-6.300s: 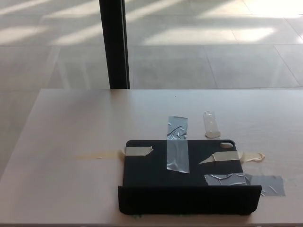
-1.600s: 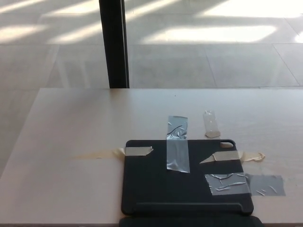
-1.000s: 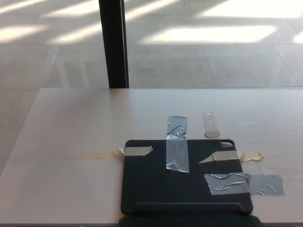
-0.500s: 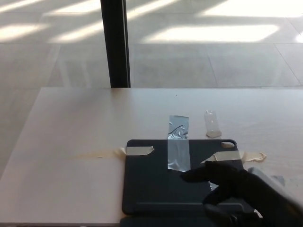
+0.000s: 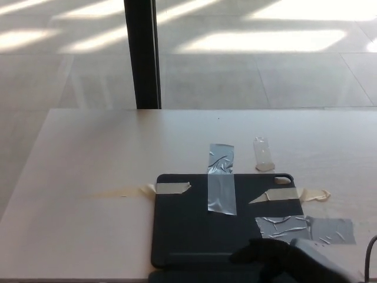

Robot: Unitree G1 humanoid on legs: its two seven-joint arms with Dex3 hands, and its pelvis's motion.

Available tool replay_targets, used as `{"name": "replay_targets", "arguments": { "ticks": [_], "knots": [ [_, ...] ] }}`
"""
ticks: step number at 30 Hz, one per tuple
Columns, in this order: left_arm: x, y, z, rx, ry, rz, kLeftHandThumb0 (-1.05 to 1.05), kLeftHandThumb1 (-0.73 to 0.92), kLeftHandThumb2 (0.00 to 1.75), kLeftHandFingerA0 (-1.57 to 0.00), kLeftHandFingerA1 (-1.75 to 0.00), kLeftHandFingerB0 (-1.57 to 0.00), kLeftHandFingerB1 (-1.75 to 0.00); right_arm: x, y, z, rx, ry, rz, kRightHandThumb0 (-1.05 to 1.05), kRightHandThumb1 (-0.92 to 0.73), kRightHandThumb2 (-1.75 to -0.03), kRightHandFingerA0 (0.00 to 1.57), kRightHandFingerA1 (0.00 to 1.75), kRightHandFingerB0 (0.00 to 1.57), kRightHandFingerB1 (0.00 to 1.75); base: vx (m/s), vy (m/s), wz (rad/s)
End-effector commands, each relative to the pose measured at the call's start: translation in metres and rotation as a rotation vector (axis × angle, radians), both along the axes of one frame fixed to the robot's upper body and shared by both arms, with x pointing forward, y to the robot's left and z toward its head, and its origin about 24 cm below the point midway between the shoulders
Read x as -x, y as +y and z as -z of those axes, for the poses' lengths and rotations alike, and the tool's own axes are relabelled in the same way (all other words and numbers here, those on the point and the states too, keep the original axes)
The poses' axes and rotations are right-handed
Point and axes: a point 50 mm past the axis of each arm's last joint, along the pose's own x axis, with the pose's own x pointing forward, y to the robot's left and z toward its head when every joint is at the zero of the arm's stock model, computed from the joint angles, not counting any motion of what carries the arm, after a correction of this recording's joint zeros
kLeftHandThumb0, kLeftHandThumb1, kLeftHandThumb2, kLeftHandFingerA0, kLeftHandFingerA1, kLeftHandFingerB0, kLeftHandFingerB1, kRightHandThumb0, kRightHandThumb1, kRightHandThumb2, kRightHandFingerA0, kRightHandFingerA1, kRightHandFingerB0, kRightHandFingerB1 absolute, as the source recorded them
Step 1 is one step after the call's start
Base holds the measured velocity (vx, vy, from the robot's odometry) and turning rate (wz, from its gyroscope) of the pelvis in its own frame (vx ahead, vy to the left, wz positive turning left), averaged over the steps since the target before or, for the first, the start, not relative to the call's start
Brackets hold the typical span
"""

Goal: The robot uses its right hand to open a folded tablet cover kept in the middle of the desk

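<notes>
One robot hand (image 5: 283, 262), taped tablet cover (image 5: 194, 230)

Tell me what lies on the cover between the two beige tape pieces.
In the head view, a grey tape strip crosses the tablet cover between the left and right beige tape.

Right hand (image 5: 277, 259) and tablet cover (image 5: 194, 230) near edge cut off below.
</notes>
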Motion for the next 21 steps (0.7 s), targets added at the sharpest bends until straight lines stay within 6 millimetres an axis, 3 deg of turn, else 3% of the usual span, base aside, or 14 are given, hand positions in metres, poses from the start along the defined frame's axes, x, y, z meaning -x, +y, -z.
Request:
{"name": "replay_targets", "arguments": {
  "ticks": [1, 8, 15, 17, 18, 20, 21],
  "knots": [
    [0.003, 0.005, -0.004, -0.006, 0.007, -0.013, -0.81, 0.88, 0.66, -0.77, -0.78, -0.54, -0.67, 0.000, -0.011, 0.026, 0.101, -0.056, -0.051, -0.87, -0.92, -0.67, 0.64, 0.59, 0.50, 0.44, 0.00, 0.000, 0.00],
    [0.006, 0.005, -0.002, 0.001, 0.013, -0.015, -0.77, 0.90, 0.67, -0.73, -0.75, -0.54, -0.66, -0.004, -0.018, 0.028, 0.136, -0.124, -0.089, -0.87, -0.92, -0.69, 0.63, 0.63, 0.51, 0.44, 0.00, 0.000, 0.00],
    [-0.002, 0.005, -0.007, -0.005, 0.003, -0.016, -0.80, 0.88, 0.66, -0.78, -0.77, -0.53, -0.66, 0.009, -0.012, 0.027, 0.029, -0.133, -0.092, -0.82, -0.90, -0.67, 0.64, 0.61, 0.53, 0.45, 0.00, 0.000, 0.00],
    [-0.004, 0.006, -0.010, -0.010, -0.009, -0.015, -0.80, 0.88, 0.66, -0.80, -0.79, -0.54, -0.67, 0.018, -0.009, 0.030, -0.071, -0.117, -0.020, -0.83, -0.88, -0.67, 0.67, 0.61, 0.56, 0.44, 0.00, 0.000, 0.00],
    [-0.004, 0.006, -0.010, -0.018, -0.007, -0.006, -0.80, 0.88, 0.66, -0.75, -0.75, -0.55, -0.66, 0.033, -0.008, 0.034, -0.145, -0.065, 0.061, -0.81, -0.91, -0.68, 0.61, 0.57, 0.57, 0.41, 0.00, 0.000, 0.00],
    [-0.003, 0.006, -0.009, -0.019, -0.010, -0.007, -0.80, 0.88, 0.66, -0.75, -0.75, -0.55, -0.66, 0.037, -0.008, 0.035, -0.174, -0.046, 0.095, -0.81, -0.91, -0.68, 0.61, 0.57, 0.57, 0.41, 0.00, 0.000, 0.00],
    [-0.002, 0.006, -0.008, -0.015, -0.009, -0.010, -0.80, 0.88, 0.66, -0.75, -0.74, -0.53, -0.65, 0.052, -0.009, 0.038, -0.212, -0.026, 0.128, -0.86, -0.92, -0.72, 0.60, 0.58, 0.56, 0.43, 0.00, 0.000, 0.00]
  ]
}}
